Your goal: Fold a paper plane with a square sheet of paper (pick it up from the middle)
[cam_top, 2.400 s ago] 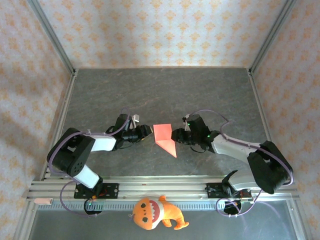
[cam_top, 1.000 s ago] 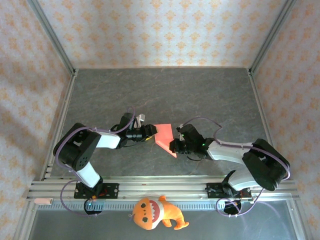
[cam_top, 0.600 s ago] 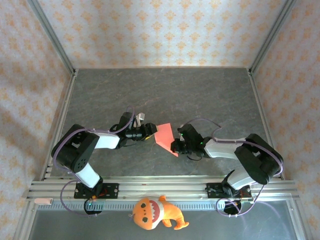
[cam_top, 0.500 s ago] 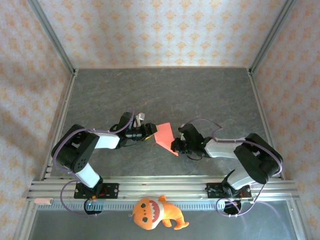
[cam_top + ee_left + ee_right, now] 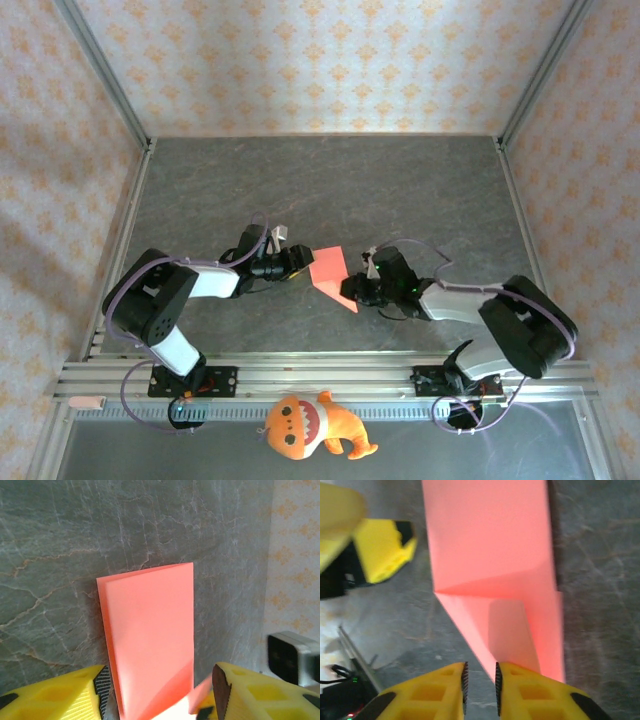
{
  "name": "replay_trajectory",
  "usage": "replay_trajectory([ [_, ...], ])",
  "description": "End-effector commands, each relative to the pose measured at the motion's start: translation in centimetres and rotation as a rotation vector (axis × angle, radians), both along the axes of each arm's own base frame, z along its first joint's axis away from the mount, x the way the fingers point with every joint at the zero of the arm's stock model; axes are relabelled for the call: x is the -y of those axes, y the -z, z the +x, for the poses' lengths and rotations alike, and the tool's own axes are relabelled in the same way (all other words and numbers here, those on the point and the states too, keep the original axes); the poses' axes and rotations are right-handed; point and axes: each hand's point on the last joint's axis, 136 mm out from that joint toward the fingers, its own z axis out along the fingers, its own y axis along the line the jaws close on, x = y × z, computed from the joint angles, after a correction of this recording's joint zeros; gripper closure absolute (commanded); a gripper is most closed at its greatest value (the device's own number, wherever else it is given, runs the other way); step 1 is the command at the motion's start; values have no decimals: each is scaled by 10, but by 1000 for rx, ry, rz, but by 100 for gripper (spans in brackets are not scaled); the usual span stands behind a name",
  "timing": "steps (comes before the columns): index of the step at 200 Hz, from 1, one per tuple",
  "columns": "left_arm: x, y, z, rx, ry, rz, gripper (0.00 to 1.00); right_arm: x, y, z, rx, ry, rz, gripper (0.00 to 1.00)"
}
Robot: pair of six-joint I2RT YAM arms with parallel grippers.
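The red-pink sheet of paper lies partly folded on the grey table, with a square end and a point toward the near right. In the left wrist view the paper runs between the fingers of my left gripper, which stands open around it, the pads apart from its edges. My left gripper sits at the paper's left side. My right gripper is at the pointed end. Seen from the right wrist, the right gripper is open by a narrow gap, and the paper's tip reaches its right finger.
An orange plush toy lies beyond the metal rail at the near edge. Patterned walls with aluminium posts close the table on three sides. My left gripper's yellow fingers lie close beside the paper in the right wrist view.
The right jaws were shut at the paper's tip and now stand slightly apart. The left jaws have widened a little. The paper barely moved.
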Motion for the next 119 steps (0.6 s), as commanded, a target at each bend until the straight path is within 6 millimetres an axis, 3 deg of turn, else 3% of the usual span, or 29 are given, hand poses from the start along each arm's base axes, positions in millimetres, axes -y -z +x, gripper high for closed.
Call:
replay_trajectory([
  [1,1,-11,3,31,-11,3,42,5,-26,17,97,43,-3,71],
  [28,2,-12,1,31,-6,-7,40,25,-17,29,103,109,-72,63],
  [119,18,-9,0,-2,52,-65,41,29,-14,33,93,116,-75,60],
])
